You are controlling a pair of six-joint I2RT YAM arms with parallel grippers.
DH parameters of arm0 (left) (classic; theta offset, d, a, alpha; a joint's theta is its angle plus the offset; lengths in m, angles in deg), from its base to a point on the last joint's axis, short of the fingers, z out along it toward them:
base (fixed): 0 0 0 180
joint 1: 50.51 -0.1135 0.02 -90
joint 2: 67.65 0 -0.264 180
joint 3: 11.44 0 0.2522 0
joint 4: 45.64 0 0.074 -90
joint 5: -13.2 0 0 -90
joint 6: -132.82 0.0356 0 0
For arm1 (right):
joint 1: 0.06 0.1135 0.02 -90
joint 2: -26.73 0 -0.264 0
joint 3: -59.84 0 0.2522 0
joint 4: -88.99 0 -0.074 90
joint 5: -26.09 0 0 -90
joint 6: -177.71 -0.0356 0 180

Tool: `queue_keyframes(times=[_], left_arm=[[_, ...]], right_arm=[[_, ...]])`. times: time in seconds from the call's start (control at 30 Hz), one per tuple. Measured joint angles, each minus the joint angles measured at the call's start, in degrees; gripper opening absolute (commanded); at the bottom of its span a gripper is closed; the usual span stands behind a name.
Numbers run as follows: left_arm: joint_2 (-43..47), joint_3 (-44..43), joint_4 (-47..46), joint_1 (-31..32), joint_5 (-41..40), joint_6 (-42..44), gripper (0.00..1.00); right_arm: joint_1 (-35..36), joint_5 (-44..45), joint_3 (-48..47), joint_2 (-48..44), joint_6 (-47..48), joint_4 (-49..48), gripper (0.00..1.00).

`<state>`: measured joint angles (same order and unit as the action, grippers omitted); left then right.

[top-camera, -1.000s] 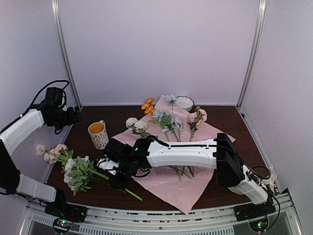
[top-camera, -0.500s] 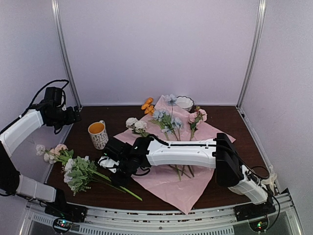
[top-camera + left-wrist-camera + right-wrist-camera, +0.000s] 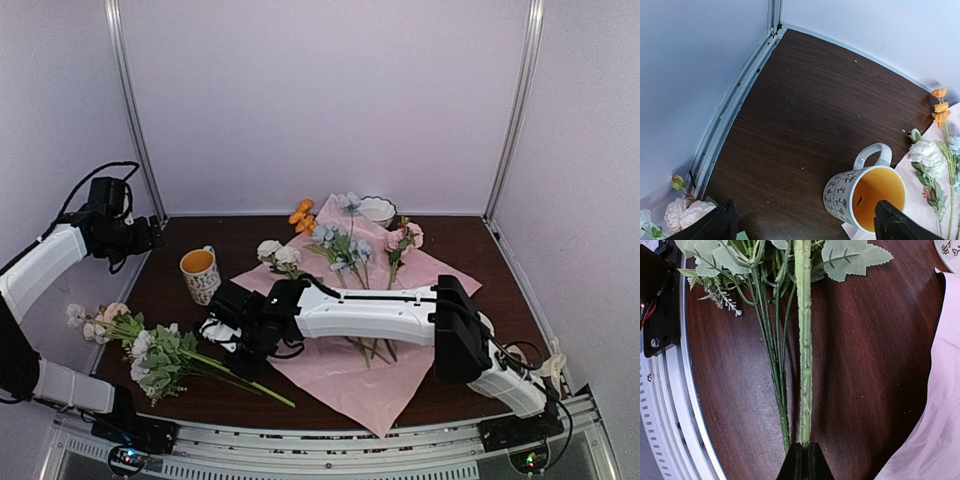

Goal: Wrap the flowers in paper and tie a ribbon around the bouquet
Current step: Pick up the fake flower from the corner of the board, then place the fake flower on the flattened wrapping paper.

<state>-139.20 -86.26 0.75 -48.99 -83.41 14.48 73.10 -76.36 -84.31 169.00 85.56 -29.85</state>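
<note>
Barely begun. Pinched shut with the right claw (image 3: 801,455) on the thick stem of the flowers (image 3: 803,340), low over the table (image 3: 875,365) just left of the paper (image 3: 350,375). Spread flat, pink side up, with other sprigs (image 3: 345,250) already laid on it. Left to do: carrying this bunch over, wrapping, tying. Left claw (image 3: 805,227) wide open, empty, hanging high to the left of the mug (image 3: 865,197). No sure sight of the ribbon; possibly the pale tangle (image 3: 548,368) by the right arm's base, too small to tell. Blooms cut off in the right wrist view.
</note>
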Motion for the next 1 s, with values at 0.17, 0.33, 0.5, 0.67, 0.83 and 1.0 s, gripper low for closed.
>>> queue_keyframes(times=[0.17,0.33,0.5,0.67,0.83,1.0], left_arm=[[0.9,0.2,0.0,-0.5,-0.1,0.0,0.98],[4.9,1.6,-1.8,-0.6,-0.4,0.8,0.92],[13.4,4.1,-5.5,-0.6,-0.4,3.0,0.83],[21.4,4.4,-6.9,0.1,1.0,3.7,0.77],[25.5,4.4,-4.6,0.6,4.5,1.3,0.83],[29.0,4.4,-4.2,1.0,8.5,-0.1,0.85]], right_arm=[[-0.7,0.3,3.4,-1.9,-1.5,-3.1,0.0],[-2.4,-0.8,12.8,-9.4,-4.6,-11.3,0.0],[-4.6,-2.1,12.8,-13.2,-7.8,-18.3,0.0],[-5.7,-2.1,11.4,-13.9,-9.8,-22.2,0.0],[-6.2,-1.9,14.8,-16.1,-12.3,-26.3,0.0],[-7.1,0.5,20.8,-20.9,-14.9,-30.7,0.0]])
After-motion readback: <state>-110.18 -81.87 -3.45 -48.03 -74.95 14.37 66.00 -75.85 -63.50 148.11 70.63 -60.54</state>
